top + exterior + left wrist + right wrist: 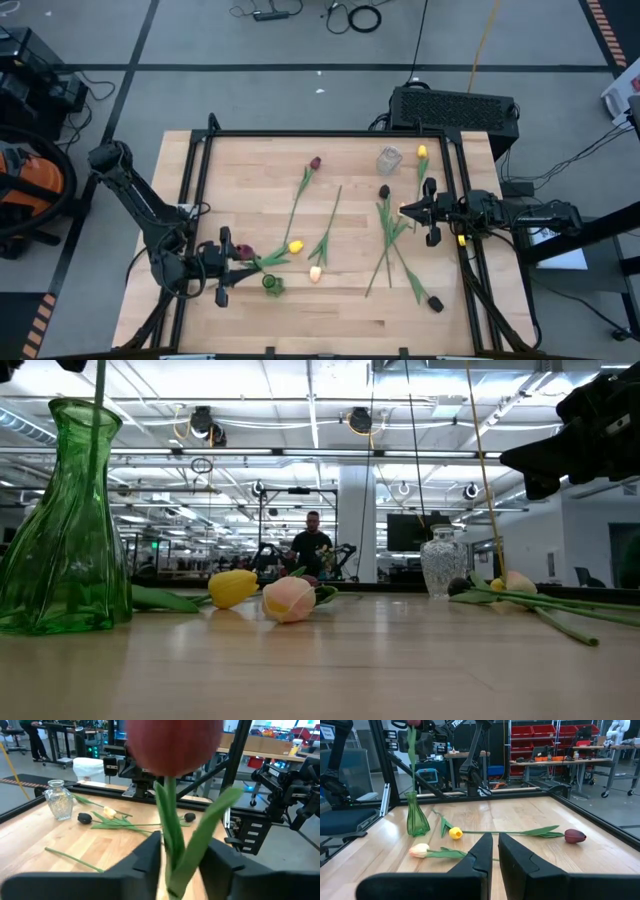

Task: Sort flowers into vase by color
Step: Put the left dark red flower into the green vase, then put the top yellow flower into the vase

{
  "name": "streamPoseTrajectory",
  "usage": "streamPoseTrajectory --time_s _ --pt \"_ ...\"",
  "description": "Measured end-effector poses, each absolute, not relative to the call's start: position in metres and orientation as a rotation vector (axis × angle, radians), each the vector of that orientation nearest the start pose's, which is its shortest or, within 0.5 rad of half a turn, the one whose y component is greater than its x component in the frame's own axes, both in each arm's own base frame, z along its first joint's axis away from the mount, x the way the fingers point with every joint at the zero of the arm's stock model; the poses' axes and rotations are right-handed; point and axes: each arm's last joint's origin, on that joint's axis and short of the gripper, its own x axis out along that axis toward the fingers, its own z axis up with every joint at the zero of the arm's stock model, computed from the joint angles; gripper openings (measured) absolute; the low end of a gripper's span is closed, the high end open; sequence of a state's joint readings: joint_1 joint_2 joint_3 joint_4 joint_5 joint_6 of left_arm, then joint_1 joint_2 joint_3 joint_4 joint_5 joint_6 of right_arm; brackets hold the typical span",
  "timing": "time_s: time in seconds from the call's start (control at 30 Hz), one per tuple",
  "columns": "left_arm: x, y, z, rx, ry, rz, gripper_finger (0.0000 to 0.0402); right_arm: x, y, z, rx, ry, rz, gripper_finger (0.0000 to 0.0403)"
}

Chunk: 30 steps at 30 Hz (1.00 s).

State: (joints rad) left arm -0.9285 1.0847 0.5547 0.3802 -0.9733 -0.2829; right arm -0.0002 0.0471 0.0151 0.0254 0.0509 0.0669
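Observation:
A dark red tulip stands with the lower end of its stem in the green vase near the table's front left, stem nearly upright. My left gripper is open, level, just below the head, with the stem and a leaf between its fingers. My right gripper waits shut at the right edge, holding nothing. Other tulips lie flat on the table: yellow, peach, dark red, and several more on the right. My left gripper comes level from the table's left side, its fingers on either side of the red tulip's stem, a little under the head. I cannot tell whether either finger touches the stem or the leaf. The flower stands in the vase.
A clear glass vase stands at the far right, beside a yellow tulip. Dark-headed tulips lie with crossed stems on the right half. A black frame rims the table. A person stands far behind the table.

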Motion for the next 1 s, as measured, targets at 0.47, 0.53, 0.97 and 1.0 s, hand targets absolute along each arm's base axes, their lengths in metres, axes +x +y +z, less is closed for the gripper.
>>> streamPoseTrajectory --time_s 0.47,0.53,0.97,1.0 --pt "0.152 -0.167 0.260 -0.233 0.136 -0.046 0.0203 0.100 -0.001 0.167 0.067 0.005 -0.051 0.0025" --pt "0.151 -0.165 0.261 -0.220 0.166 -0.038 0.0203 0.100 -0.001 0.167 0.067 0.005 -0.051 0.0025" --pt "0.137 -0.141 0.264 -0.276 0.624 -0.195 0.0203 0.100 -0.001 0.167 0.067 0.005 -0.051 0.0025" --pt "0.137 -0.139 0.263 -0.266 0.644 -0.190 0.0203 0.100 -0.001 0.167 0.067 0.005 -0.051 0.0025"
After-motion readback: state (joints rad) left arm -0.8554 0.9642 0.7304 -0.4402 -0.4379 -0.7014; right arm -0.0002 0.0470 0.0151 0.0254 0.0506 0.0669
